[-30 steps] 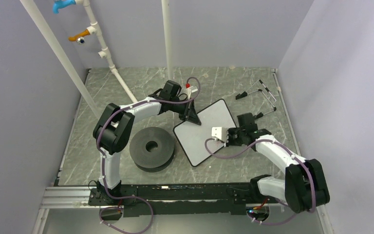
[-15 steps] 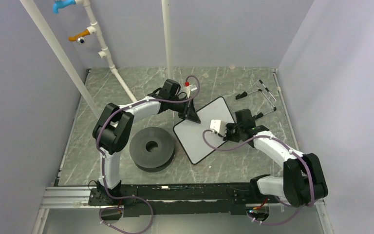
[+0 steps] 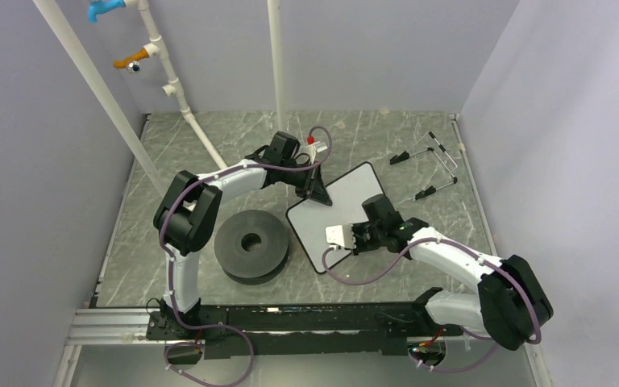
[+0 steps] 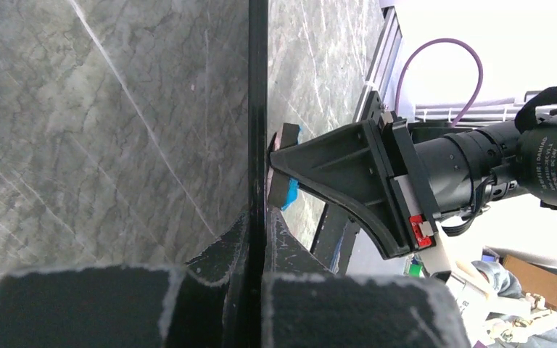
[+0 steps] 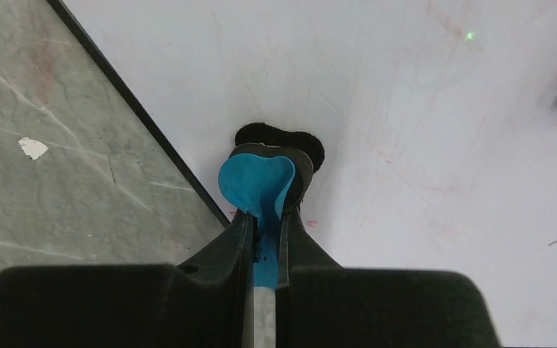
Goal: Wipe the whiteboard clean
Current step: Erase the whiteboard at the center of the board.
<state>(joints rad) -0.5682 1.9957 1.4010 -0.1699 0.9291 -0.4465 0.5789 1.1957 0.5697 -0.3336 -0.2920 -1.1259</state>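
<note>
The whiteboard (image 3: 353, 201) lies slanted on the marble table, white with a thin black edge. My left gripper (image 3: 316, 192) is shut on its far left edge; in the left wrist view the board's edge (image 4: 257, 109) runs as a black line between my closed left gripper (image 4: 257, 226). My right gripper (image 3: 346, 242) stands over the board's near left part, shut on the blue-and-black eraser (image 5: 257, 181). The eraser's black felt presses on the white surface (image 5: 421, 109), close to the board's edge. Only faint red smears show there. The eraser (image 4: 289, 197) also shows from the left wrist.
A black disc (image 3: 251, 244) with a centre hole sits left of the board. Black clips with wire handles (image 3: 423, 149) lie at the back right. White pipes (image 3: 184, 109) and a pole (image 3: 276, 64) rise at the back. Grey walls close both sides.
My right gripper has swept the eraser across the board, from its right edge toward the near left part. The left gripper and the board have stayed put.
</note>
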